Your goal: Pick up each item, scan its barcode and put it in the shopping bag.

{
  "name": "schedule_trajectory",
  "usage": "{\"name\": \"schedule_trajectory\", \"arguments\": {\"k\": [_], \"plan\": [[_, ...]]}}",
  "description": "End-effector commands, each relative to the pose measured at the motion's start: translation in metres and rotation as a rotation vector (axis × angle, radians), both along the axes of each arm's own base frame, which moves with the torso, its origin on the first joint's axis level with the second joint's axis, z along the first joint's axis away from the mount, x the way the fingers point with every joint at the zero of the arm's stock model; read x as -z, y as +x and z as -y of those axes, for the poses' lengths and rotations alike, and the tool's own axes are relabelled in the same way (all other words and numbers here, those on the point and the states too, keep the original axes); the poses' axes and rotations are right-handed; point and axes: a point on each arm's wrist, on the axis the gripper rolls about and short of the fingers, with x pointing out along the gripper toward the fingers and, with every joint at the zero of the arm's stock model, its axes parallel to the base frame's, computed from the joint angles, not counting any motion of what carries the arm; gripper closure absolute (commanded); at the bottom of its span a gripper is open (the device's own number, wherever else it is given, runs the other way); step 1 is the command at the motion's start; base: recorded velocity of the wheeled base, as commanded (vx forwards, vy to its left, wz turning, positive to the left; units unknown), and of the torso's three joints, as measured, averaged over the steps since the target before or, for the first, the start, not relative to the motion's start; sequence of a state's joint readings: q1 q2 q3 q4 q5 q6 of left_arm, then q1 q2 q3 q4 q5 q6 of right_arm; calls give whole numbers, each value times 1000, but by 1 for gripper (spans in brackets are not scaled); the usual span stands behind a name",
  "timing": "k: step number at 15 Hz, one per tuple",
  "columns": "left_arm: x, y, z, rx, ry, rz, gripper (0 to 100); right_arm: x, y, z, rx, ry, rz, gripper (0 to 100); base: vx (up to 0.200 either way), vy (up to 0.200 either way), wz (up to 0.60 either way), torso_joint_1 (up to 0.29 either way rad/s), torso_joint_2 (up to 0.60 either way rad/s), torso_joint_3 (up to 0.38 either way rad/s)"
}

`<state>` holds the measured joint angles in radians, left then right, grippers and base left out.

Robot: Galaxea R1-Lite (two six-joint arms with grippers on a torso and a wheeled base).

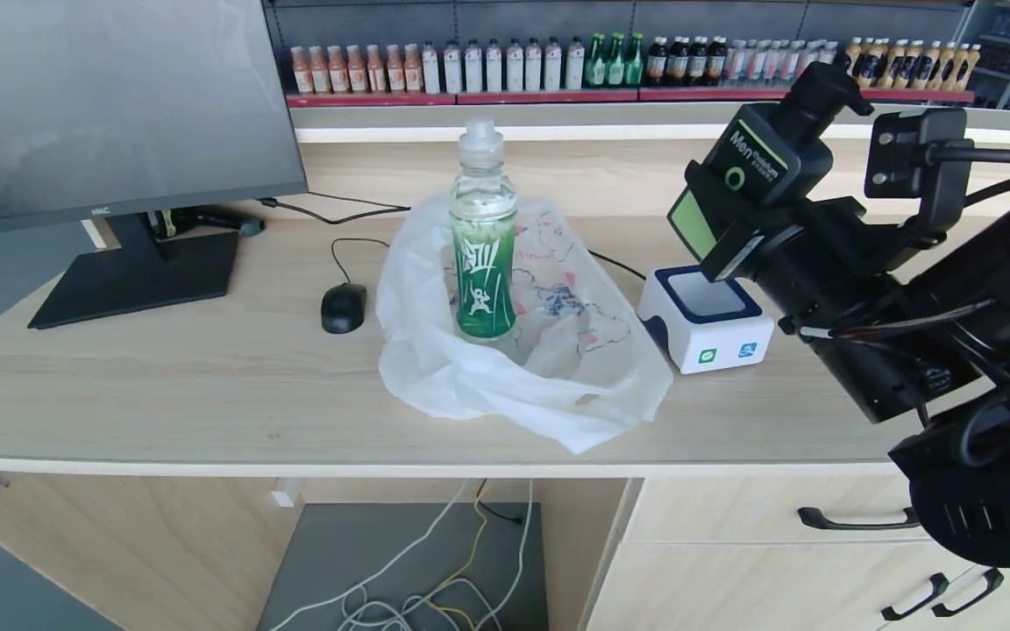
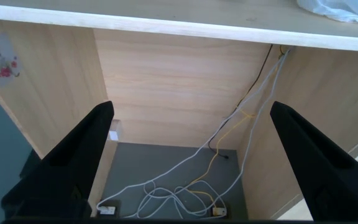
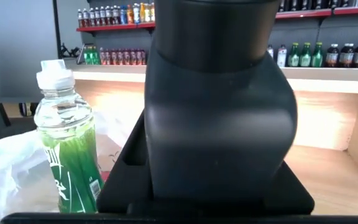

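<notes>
The right pincer (image 1: 772,230) is pressed onto a black, green-labelled pack (image 1: 755,162), which is held tilted just above the white scanner box (image 1: 705,320) at the right of the worktop (image 1: 163,394). The pack is judged light, stiff and smooth-skinned, so a hold across its broad body, away from the capped end, is preferred. The left pincer (image 2: 191,111) is held spread and empty in front of the worktop's near edge, higher than the top, while left of the scanner box a green bottle (image 1: 483,254) is stood upright amid the limp, soft shopping bag (image 1: 470,386).
</notes>
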<state>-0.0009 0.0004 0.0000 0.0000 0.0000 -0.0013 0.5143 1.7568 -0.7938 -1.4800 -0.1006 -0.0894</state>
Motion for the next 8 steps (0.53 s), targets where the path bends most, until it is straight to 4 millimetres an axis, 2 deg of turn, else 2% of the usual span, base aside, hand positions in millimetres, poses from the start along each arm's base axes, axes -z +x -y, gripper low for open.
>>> {"name": "schedule_trajectory", "arguments": {"k": [1, 2, 6, 8], "plan": [[0, 0, 0, 1, 0, 0, 0, 2, 0, -2, -1, 1, -2, 100, 0, 200, 0, 7, 2, 2], [0, 0, 0, -1, 1, 0, 0, -1, 0, -4, -12, 7, 10, 100, 0, 200, 0, 7, -2, 2], [0, 0, 0, 1, 1, 0, 0, -9, -9, -23, -69, 15, 40, 100, 0, 0, 0, 0, 0, 0], [0, 0, 0, -1, 1, 0, 0, -4, -4, -26, -69, 0, 23, 100, 0, 0, 0, 0, 0, 0]]}}
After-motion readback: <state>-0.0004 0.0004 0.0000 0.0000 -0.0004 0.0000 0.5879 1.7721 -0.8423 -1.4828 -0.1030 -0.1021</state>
